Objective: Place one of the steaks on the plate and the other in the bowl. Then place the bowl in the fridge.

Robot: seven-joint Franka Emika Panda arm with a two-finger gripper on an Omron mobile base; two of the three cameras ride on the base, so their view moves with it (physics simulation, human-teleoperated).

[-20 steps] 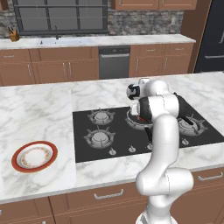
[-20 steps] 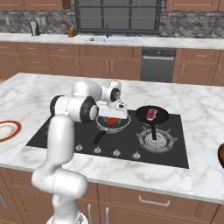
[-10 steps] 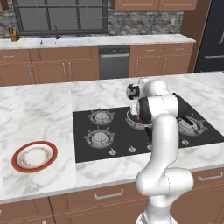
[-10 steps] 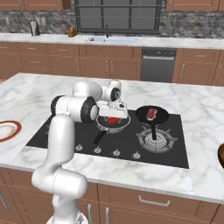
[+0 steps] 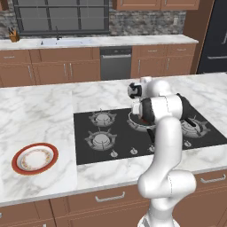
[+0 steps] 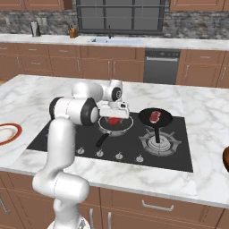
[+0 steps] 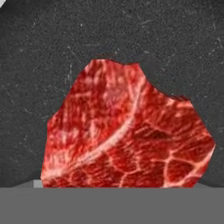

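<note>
The fingers (image 6: pixel 114 120) stood closed, gripping a steak, low over a black frying pan (image 6: pixel 117 126) at the centre of the right base view. The flat bright-red raw steak (image 7: pixel 124 133) with pale marbling was held just above that pan, its lower edge cut off. A second steak (image 6: pixel 155 116) sat in another pan (image 6: pixel 155 118) to the right. The orange-rimmed white plate (image 5: pixel 34 158) rested on the marble worktop (image 5: pixel 40 119), lower left.

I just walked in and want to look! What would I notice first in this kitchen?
First, the big white robot arm bending over the black stove top, its gripper holding a bright-red raw steak just above a black frying pan. A second red steak sits in another black pan beside it. Far off on the marble counter waits a white plate with an orange-red rim.
</note>
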